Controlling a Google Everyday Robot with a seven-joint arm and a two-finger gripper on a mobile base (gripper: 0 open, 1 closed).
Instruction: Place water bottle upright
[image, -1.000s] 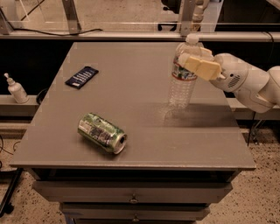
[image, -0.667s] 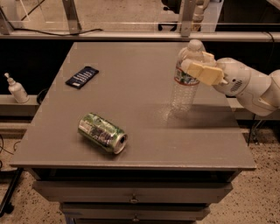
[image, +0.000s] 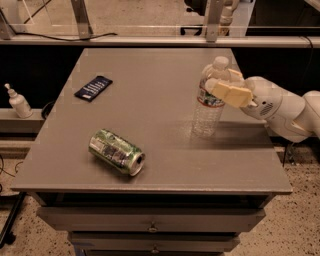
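Observation:
The water bottle (image: 209, 107) is clear ribbed plastic with a white cap and a red, white and dark label band. It stands upright on the right side of the grey table (image: 150, 130), its base on the surface. My gripper (image: 225, 85) reaches in from the right at the bottle's upper part. One cream finger (image: 231, 93) lies across the front of the bottle's shoulder, the other shows behind it, so the fingers are around the bottle.
A green-patterned drink can (image: 116, 151) lies on its side near the table's front left. A dark flat packet (image: 93, 88) lies at the back left. A small white pump bottle (image: 18, 102) stands on a ledge left of the table. A rail runs behind the table.
The bottle and gripper have shifted slightly lower and to the right; the bottle stays upright as the gripper starts to open.

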